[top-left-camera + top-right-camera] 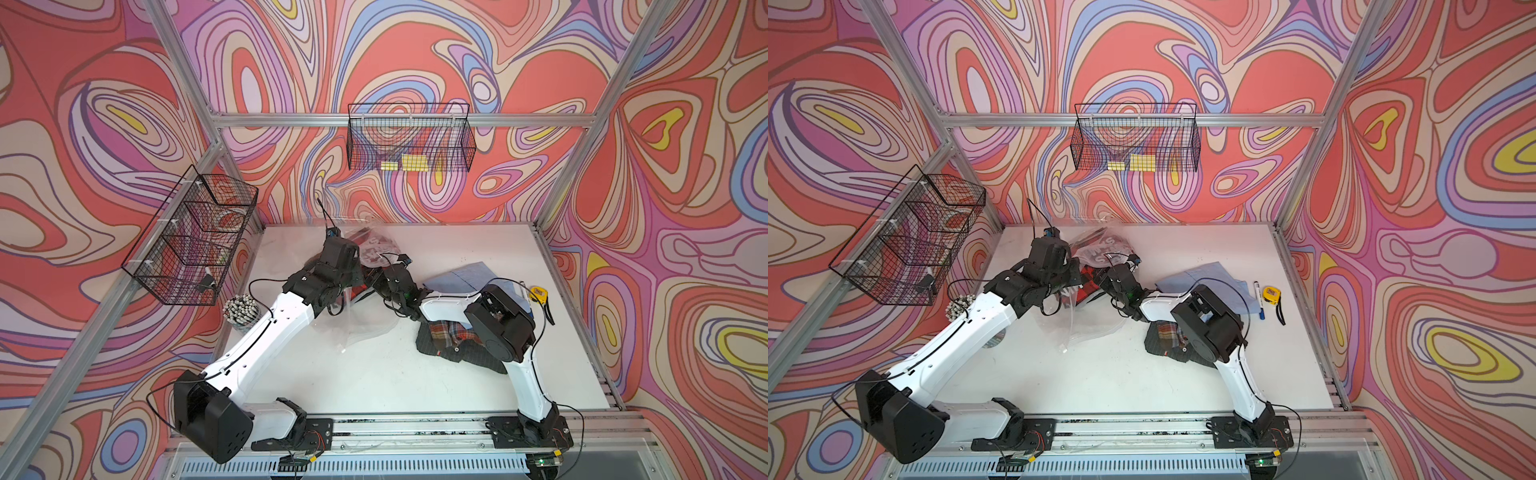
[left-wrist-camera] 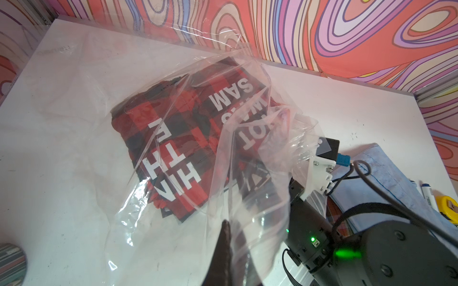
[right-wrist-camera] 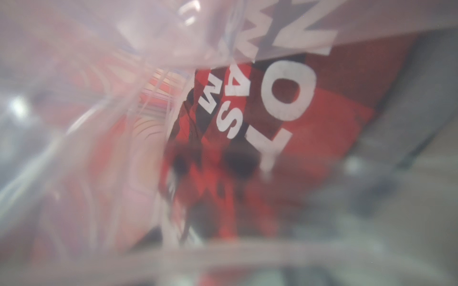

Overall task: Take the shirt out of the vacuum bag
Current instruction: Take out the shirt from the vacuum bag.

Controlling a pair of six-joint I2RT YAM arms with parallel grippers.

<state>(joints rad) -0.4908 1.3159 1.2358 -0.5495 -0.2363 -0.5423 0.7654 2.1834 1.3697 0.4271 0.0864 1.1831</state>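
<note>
Pinching vacuum bag [image 2: 138, 218], left claw [image 2: 224, 224], right claw [image 2: 285, 123] veiled by film, spread unclear, shirt [image 2: 171, 123] inside, blue cloth [image 2: 386, 173] nearby.

Quick headcount: two white-and-black robot arms (left arm [image 1: 266, 332], right arm [image 1: 525, 382]), two black wire baskets (side one [image 1: 166, 232], back one [image 1: 415, 124]) and two small yellow rectangular blocks [image 1: 388, 166] [image 1: 414, 161] in the back one. Then one each of: see-through crinkly plastic vacuum bag [image 2: 153, 237], red-and-black checked shirt with white letters [image 2: 173, 123], pale blue folded cloth [image 1: 1187, 274], white marker pen with a blue cap [image 1: 1259, 300], yellow tape measure [image 1: 1271, 294] and round cup of white-tipped sticks [image 1: 242, 308], way too many sticks to count. There's also a crumpled dark striped garment with an orange-and-blue plaid bit [image 1: 1167, 332], one piece or two, honestly can't tell.
</note>
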